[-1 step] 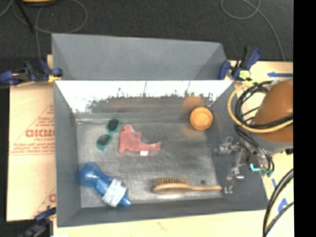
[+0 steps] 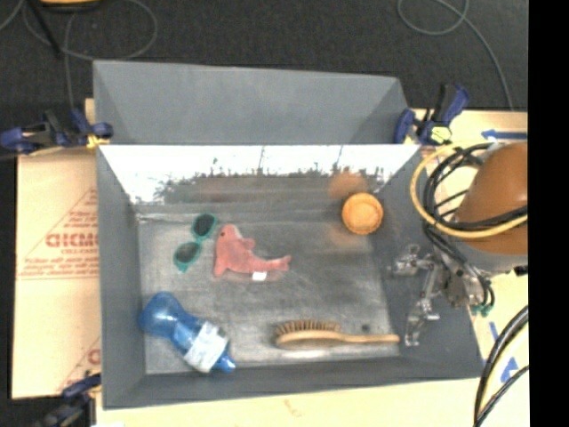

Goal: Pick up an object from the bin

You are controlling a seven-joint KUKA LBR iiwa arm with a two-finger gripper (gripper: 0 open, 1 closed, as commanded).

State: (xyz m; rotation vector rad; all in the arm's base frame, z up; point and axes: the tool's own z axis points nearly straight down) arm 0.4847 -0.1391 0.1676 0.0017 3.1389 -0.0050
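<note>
Camera view: we see gripper (image 2: pixel 412 299) low at the right side of bin (image 2: pixel 258 114), jaws spread, pinching nothing; wooden hairbrush (image 2: pixel 329 334) lies along the near wall, handle tip just beside it

my orange wrist cover (image 2: pixel 498 189), above and to the right of the wooden hairbrush (image 2: pixel 311 333), hides the right rim of the bin (image 2: pixel 267 123), and my arm runs off the picture's edge there. left of the brush, the label on the blue bottle (image 2: pixel 169 318) is too small to read; so is the white tag on the pink toy (image 2: pixel 236 254) above the brush.
</note>
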